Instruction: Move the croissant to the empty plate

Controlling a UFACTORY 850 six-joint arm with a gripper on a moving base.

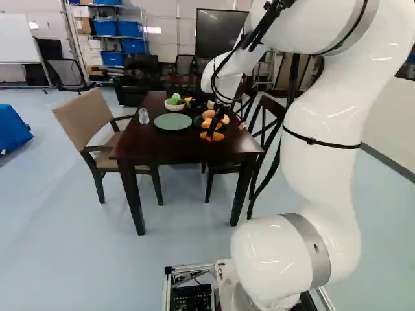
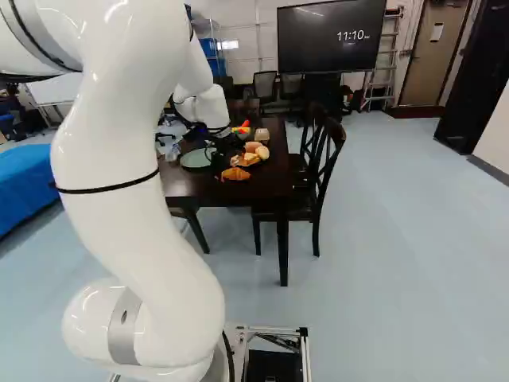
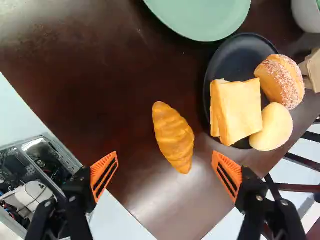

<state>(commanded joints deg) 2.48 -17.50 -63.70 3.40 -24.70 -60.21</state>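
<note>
In the left base view the gripper hangs low over the near right part of the dark table, above the croissant. The wrist view shows the gripper open, its orange pads wide apart. Just ahead of the fingers, around the midline, the croissant lies on bare tabletop, untouched. Farther ahead is the empty green plate, partly cut off there but whole in the left base view, left of the gripper.
A black plate beside the green one holds bread slices, a sugared doughnut and a round bun. A bowl of vegetables and a clear cup stand on the table. Chairs flank it.
</note>
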